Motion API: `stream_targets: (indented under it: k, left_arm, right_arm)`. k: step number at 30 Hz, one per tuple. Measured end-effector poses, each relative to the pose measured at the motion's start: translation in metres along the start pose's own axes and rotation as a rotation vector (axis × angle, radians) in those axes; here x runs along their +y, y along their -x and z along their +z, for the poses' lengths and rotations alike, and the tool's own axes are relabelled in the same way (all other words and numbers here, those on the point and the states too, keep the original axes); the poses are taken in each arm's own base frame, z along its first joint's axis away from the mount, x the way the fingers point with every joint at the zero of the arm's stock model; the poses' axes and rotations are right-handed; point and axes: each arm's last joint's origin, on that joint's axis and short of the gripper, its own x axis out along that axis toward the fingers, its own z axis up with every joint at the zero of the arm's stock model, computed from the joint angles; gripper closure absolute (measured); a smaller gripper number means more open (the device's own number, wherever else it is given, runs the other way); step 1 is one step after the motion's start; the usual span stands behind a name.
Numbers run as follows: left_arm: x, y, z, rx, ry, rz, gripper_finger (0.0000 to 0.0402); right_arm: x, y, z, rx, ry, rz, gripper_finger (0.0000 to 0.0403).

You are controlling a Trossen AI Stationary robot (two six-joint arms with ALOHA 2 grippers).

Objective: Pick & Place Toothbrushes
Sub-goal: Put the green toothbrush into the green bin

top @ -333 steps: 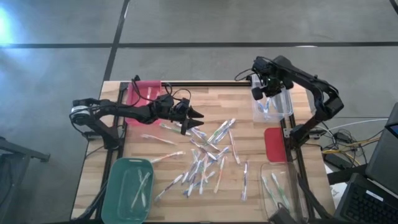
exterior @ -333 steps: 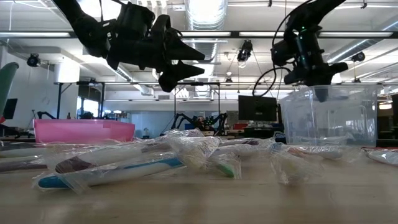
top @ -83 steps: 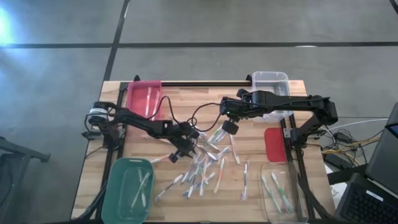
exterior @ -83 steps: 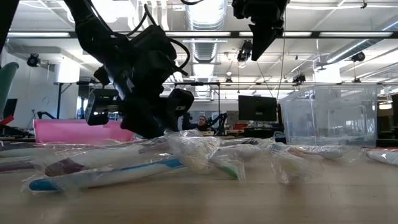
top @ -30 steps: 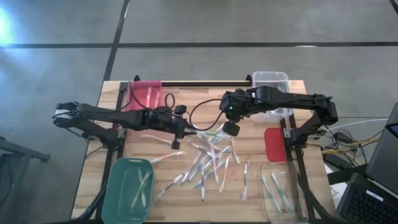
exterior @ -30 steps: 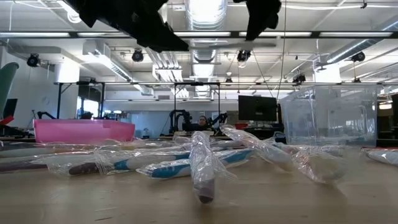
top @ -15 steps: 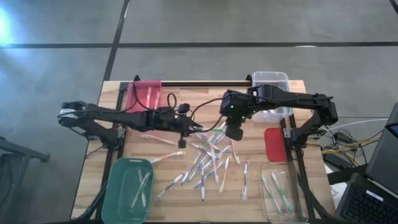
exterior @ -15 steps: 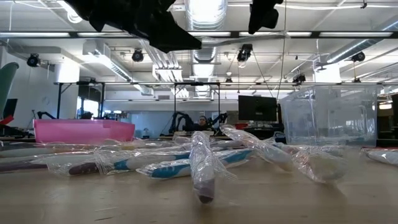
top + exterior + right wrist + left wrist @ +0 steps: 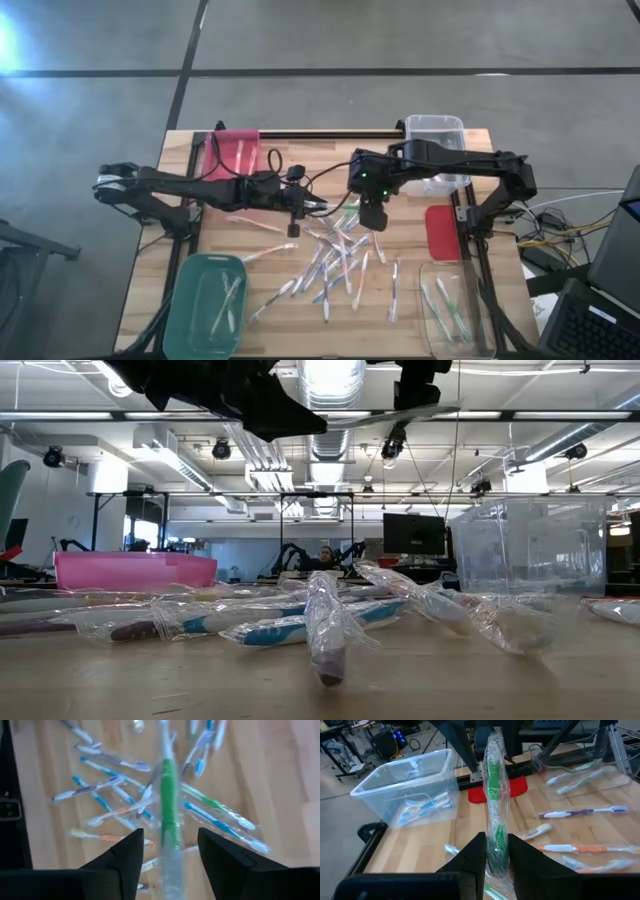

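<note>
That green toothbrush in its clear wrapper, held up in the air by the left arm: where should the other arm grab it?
Best on the free far end of the green toothbrush, away from the left tool pinching its near end. It sticks straight out as a thin stick, so the right tool, fingers apart on either side of it, can close across its narrow width from above.

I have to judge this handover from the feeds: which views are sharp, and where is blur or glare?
Left wrist view: sharp; the left tool grips the green toothbrush. Right wrist view: that toothbrush and the wooden table are blurred. Low view: ceiling lights glare, near wrappers soft, arms dark silhouettes. High view: evenly lit, glare at the left edge, toothbrushes small.
</note>
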Motion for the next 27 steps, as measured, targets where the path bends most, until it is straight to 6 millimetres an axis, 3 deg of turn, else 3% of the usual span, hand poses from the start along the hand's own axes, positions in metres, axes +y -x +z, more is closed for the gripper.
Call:
stream_targets:
  k: [6,11,27]
  left_arm:
    - [0.0,0.0,0.0,0.0,0.0,0.0,0.033]
    - [0.0,0.0,0.0,0.002,0.0,0.0,0.033]
    - [0.0,0.0,0.0,0.002,0.0,-0.001,0.033]
  right_arm:
    - [-0.001,-0.016,0.004,0.05,0.03,0.005,0.02]
    - [-0.002,-0.02,0.005,0.061,0.033,0.003,0.0211]
    - [-0.002,-0.017,0.005,0.05,0.04,0.004,0.0341]
